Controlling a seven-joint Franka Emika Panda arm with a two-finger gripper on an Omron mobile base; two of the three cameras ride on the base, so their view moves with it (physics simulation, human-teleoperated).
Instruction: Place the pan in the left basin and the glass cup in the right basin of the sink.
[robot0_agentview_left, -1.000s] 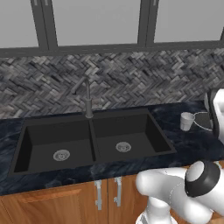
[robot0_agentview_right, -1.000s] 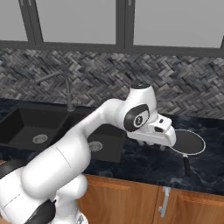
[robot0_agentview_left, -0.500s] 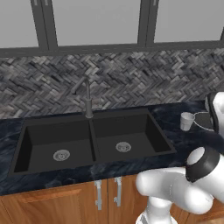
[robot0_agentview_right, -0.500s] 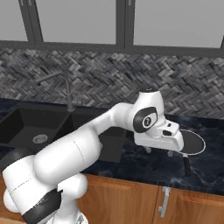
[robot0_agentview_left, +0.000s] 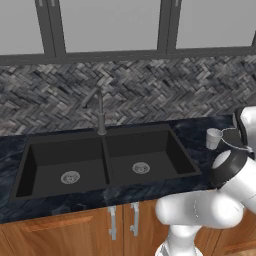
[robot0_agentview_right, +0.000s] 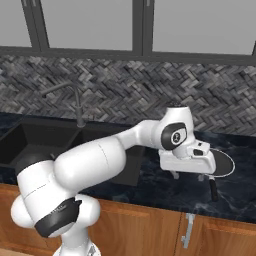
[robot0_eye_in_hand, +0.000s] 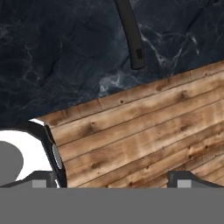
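A dark blue-black marbled bench (robot0_agentview_left: 60, 207) runs the width of the kitchen, with warm wooden cabinet fronts (robot0_agentview_left: 75, 232) and slim silver pulls (robot0_agentview_left: 113, 222) below it. Behind it a grey herringbone tile backsplash (robot0_agentview_left: 150, 90) rises to a row of frosted windows (robot0_agentview_left: 107, 25) in dark frames.

Set into the bench is the sink (robot0_agentview_left: 105, 131), matte black with a central divider. The left basin (robot0_agentview_left: 37, 165) and the right basin (robot0_agentview_left: 160, 150) each show a round silver drain, and a dark slim faucet (robot0_agentview_left: 100, 112) stands at the back edge over the divider.

The glass cup (robot0_agentview_left: 214, 138) stands upright on the bench to the right of the sink. Just beside it, further right, lies the pan (robot0_agentview_right: 226, 161), flat on the bench with its black handle (robot0_agentview_right: 213, 189) pointing toward the front edge.

The white arm reaches across to that end of the bench, and the gripper (robot0_agentview_right: 187, 176) hangs above the surface beside the pan, its fingers (robot0_agentview_right: 175, 174) spread wide apart and grasping nothing. In the hand view the tip of the pan's handle lies on the marbled top near the bench's front edge, with wooden floor planks (robot0_eye_in_hand: 144, 135) beyond.
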